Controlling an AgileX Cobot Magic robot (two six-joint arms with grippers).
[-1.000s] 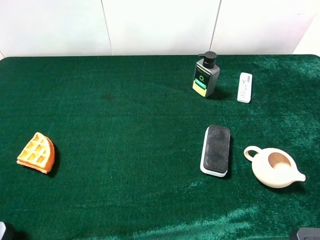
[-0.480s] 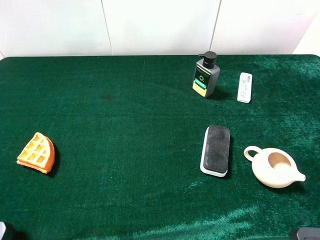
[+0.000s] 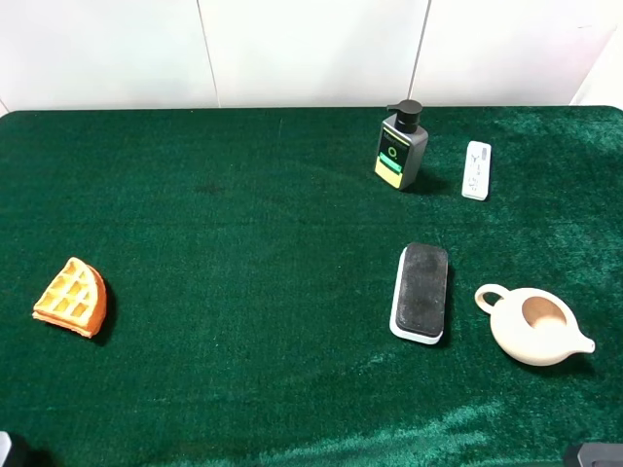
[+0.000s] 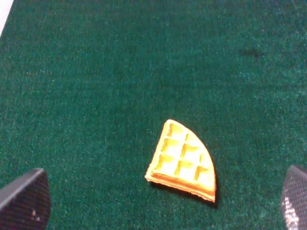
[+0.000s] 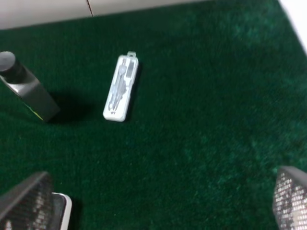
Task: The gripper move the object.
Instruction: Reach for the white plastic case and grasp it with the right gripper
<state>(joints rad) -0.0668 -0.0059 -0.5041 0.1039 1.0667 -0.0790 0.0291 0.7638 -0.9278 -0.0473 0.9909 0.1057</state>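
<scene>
The object, a small flat white stick (image 3: pixel 476 170) with faint grey marks, lies on the green cloth at the back right, just right of the dark pump bottle (image 3: pixel 401 148). In the right wrist view the stick (image 5: pixel 121 87) lies ahead of my right gripper (image 5: pixel 158 199), well apart from it. The right gripper's fingers (image 5: pixel 29 199) are spread wide and hold nothing. My left gripper (image 4: pixel 160 201) is open and empty too, over the left front of the table. In the high view only slivers of both arms show at the bottom corners.
An orange waffle piece (image 3: pixel 72 297) lies at the left, close before the left gripper (image 4: pixel 182 160). A black-topped white block (image 3: pixel 421 291) and a cream teapot (image 3: pixel 533 326) sit at the right front. A white wall (image 3: pixel 311 49) bounds the table's back edge.
</scene>
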